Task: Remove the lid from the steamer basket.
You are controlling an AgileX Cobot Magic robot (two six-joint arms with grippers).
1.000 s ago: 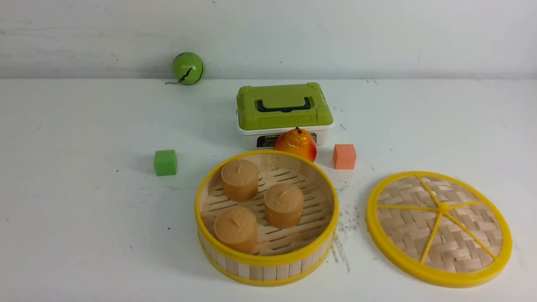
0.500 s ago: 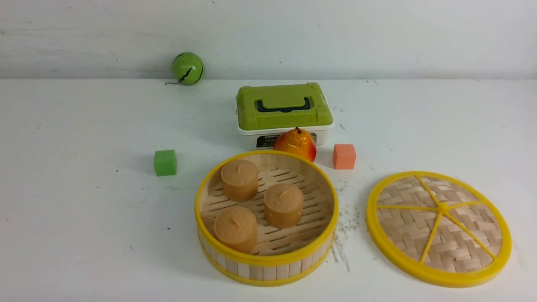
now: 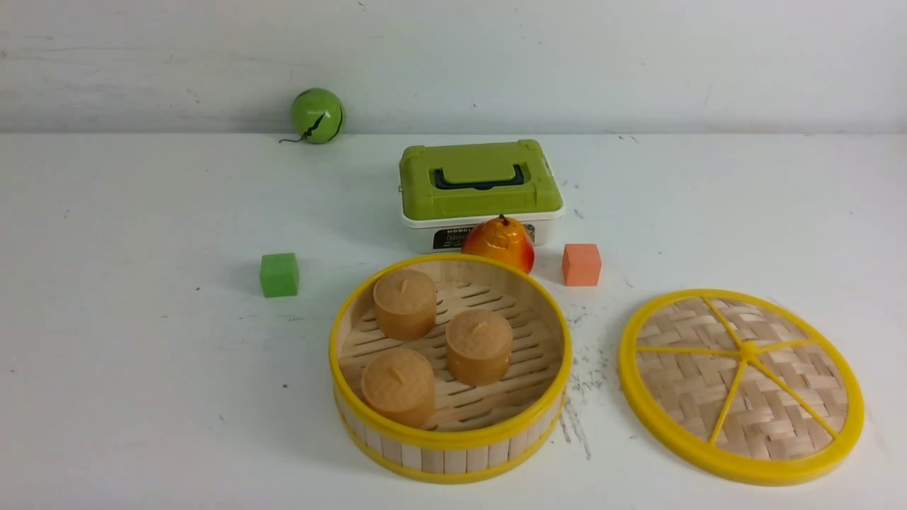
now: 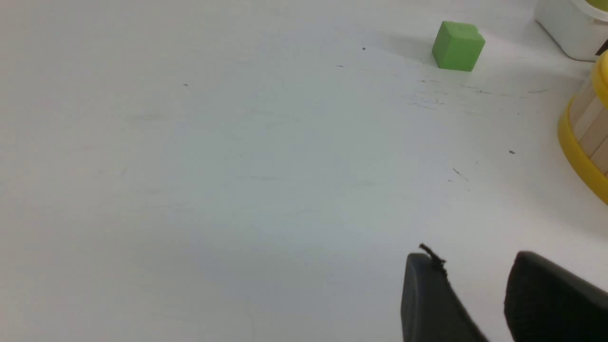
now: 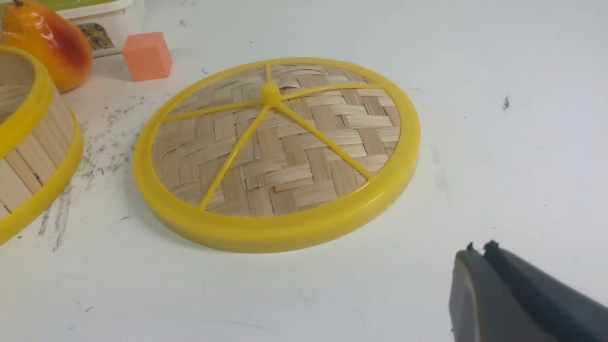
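Nothing has shifted; the lid lies off the steamer basket.
Left gripper apart, right gripper together: best keep both clear.

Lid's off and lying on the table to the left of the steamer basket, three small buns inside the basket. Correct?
Wrong side: the front view shows the lid on the table to the right of the steamer basket. It is off, and the three small buns are inside the basket.
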